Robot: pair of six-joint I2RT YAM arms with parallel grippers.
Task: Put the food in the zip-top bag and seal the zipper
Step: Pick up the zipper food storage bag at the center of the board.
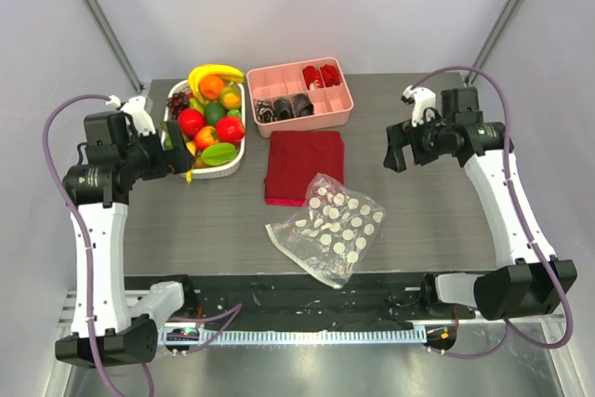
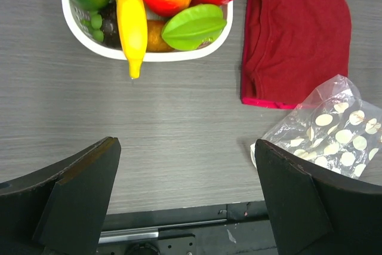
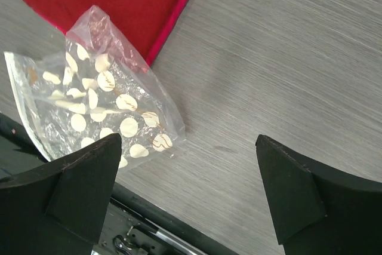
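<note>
**Bold Reds and Greens Against Grey**

The food (image 1: 212, 118) shows glossy red, orange, yellow and green in a white basket (image 2: 173, 57). The tabletop (image 1: 186, 220) is grey with fine streaked grain. The cloth (image 1: 305, 165) is dark red, the zip-top bag (image 1: 330, 225) clear with rows of white dots, the divided tray (image 1: 302, 121) pink.

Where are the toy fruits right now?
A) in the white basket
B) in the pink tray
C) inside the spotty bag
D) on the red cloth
A: the toy fruits are piled in the white basket at the far left of the table, while the dotted bag lies on the table with no fruit showing in it, one corner over the red cloth.
</note>
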